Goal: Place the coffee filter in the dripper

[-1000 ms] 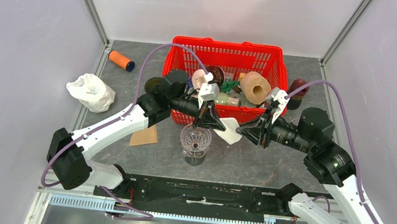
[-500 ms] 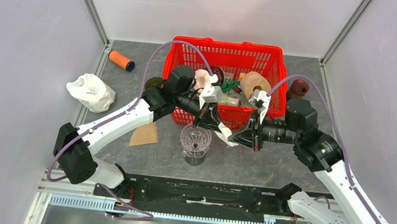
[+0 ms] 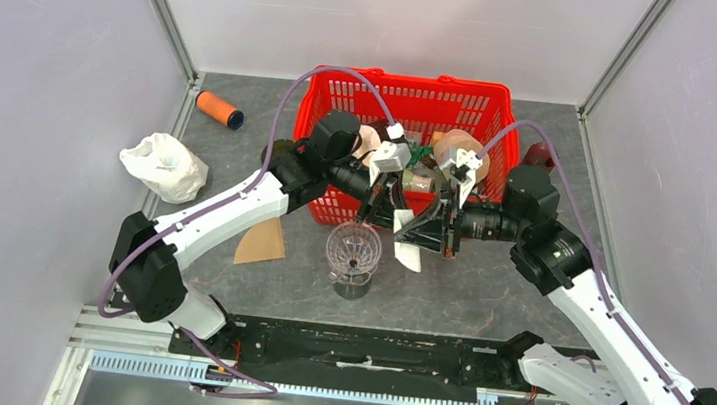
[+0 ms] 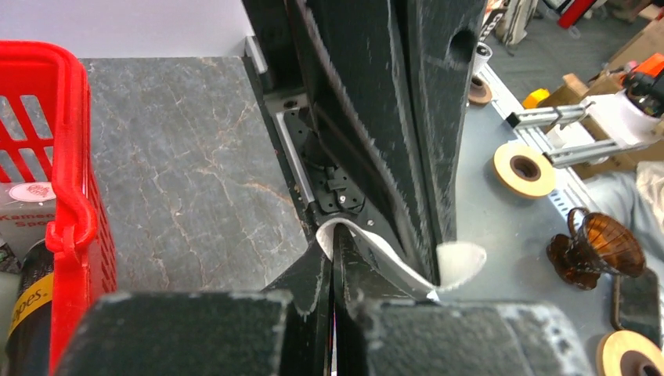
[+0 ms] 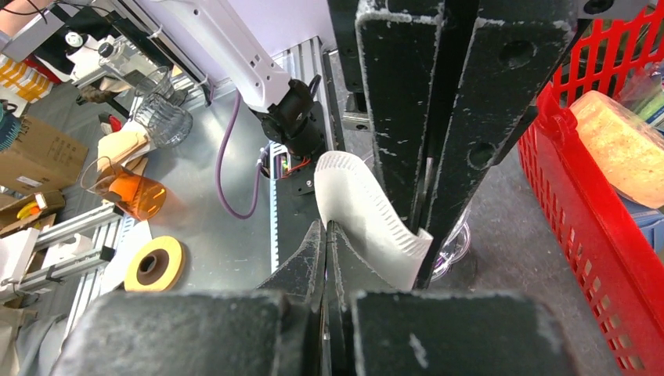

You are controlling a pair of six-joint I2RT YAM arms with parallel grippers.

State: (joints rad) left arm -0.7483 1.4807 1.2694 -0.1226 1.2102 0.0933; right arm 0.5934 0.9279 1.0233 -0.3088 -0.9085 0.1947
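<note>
Pinching filter [image 5: 364,219] — L hand [image 4: 333,244], R hand [image 5: 325,229]

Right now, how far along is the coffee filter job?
Done: the coffee filter is lifted, pinched by the left pincer and the right pincer, both shut on it. In hand: it hangs beside the clear dripper, not in it. Left: bring it over the dripper's mouth and seat it inside.

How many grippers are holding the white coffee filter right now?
2. The left gripper and the right gripper meet just right of the glass dripper, both shut on the coffee filter. Neither is hidden.
</note>
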